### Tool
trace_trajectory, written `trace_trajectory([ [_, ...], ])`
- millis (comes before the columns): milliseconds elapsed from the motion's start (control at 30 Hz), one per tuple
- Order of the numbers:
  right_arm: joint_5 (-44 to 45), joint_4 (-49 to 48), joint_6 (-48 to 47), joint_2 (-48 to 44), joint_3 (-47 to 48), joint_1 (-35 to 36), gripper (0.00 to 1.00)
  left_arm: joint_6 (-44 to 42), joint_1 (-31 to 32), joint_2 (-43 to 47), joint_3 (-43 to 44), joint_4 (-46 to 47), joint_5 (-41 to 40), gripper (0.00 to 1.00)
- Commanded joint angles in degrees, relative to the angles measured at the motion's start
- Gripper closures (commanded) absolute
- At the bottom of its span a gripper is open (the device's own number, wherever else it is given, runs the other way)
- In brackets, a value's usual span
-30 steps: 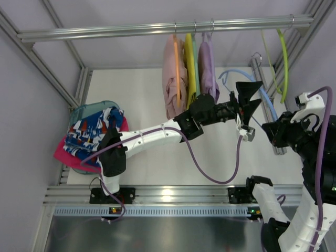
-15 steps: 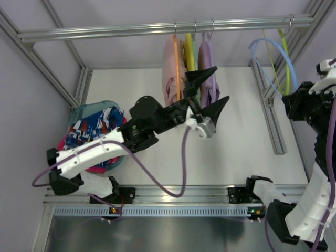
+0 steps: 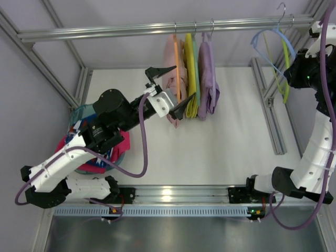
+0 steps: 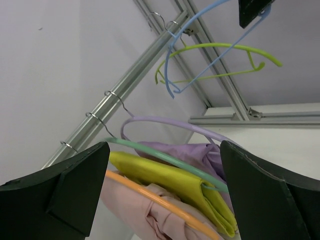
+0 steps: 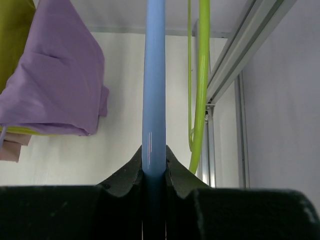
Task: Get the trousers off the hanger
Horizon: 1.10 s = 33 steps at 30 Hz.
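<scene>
Currently the right gripper (image 5: 153,160) is clamped on the light-blue hanger (image 5: 153,75), up at 2 o'clock in the top view. Its hook is by the rail (image 3: 157,29); can't tell if it's hooked on. The trousers (image 3: 80,127) are off it, in the teal basket (image 3: 84,110) at 9 o'clock, partly under the left arm. The left gripper (image 3: 185,81) has its jaws wide apart, holding nothing, near 12 o'clock just beside the pale pink garment (image 3: 170,84).
</scene>
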State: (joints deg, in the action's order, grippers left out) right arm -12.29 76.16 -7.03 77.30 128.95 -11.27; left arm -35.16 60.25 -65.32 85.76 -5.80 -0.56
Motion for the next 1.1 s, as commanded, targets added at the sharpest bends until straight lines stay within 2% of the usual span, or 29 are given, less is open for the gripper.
trace_trajectory([
  [0, 0.87, -2.51, -0.97, 0.83, 3.42, 0.11, 1.00, 2.20, -0.04, 2.30, 0.38, -4.30, -1.46, 0.02],
  [133, 0.61, -1.19, 0.52, 0.49, 0.35, 0.11, 1.00, 1.84, -1.18, 3.18, 0.29, -5.79, -2.96, 0.02],
  [267, 1.57, -2.86, 1.75, -2.76, -8.24, 0.02, 1.00, 3.25, -3.11, 4.32, 0.03, -6.59, -2.52, 0.02],
  [467, 3.33, -11.55, 3.33, -10.32, -22.84, -0.25, 1.00, 6.15, -5.23, 5.20, -0.15, -7.29, -2.34, 0.02],
  [633, 8.42, -22.70, 4.47, -15.68, -35.05, -0.33, 1.00, 11.24, -9.26, 5.20, 0.73, -7.56, -1.73, 0.02],
  [833, 14.92, -30.00, 6.68, -18.49, -45.15, -0.60, 1.00, 17.57, -14.18, 5.47, 1.34, -8.26, -1.20, 0.02],
  [933, 14.41, -33.97, 6.76, -20.60, -49.91, -0.95, 1.00, 21.35, -17.17, 6.08, 0.82, -9.14, -0.33, 0.02],
  [1000, 12.92, -33.54, 6.68, -20.87, -50.54, -1.04, 0.91, 25.39, -19.02, 6.96, 0.20, -9.66, 0.29, 0.02],
  [1033, 12.65, -33.01, 6.68, -20.87, -50.37, -1.04, 0.81, 26.45, -21.12, 7.48, -0.15, -10.71, 2.12, 0.02],
  [1067, 10.99, -32.14, 6.68, -20.96, -50.20, -1.04, 0.79, 28.98, -23.31, 7.92, -1.11, -11.07, 2.49, 0.02],
])
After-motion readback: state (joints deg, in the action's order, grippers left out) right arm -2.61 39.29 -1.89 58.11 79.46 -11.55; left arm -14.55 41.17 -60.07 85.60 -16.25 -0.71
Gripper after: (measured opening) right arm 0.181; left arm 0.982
